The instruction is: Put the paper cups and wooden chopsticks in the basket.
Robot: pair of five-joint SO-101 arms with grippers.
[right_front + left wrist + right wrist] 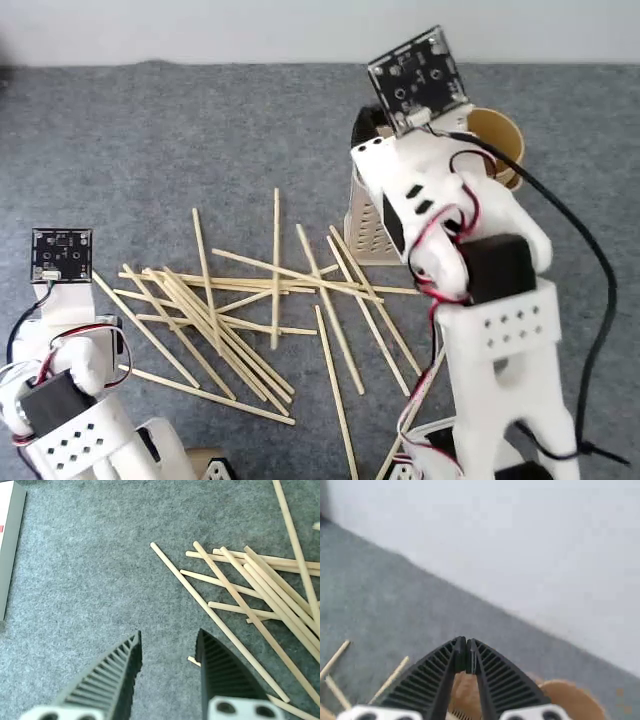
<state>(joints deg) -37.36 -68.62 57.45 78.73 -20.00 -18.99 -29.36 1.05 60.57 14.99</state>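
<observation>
High view: pale wooden chopsticks (250,300) lie scattered on the grey tabletop (150,130) beside the beige perforated basket (368,225). The left fingers (125,665) gape empty. The right fingers (435,675), pinched shut and empty, are well clear of the basket.

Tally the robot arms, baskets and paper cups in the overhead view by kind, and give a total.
Robot arms: 2, the left arm and the right arm
Basket: 1
Paper cup: 1
Total: 4
</observation>
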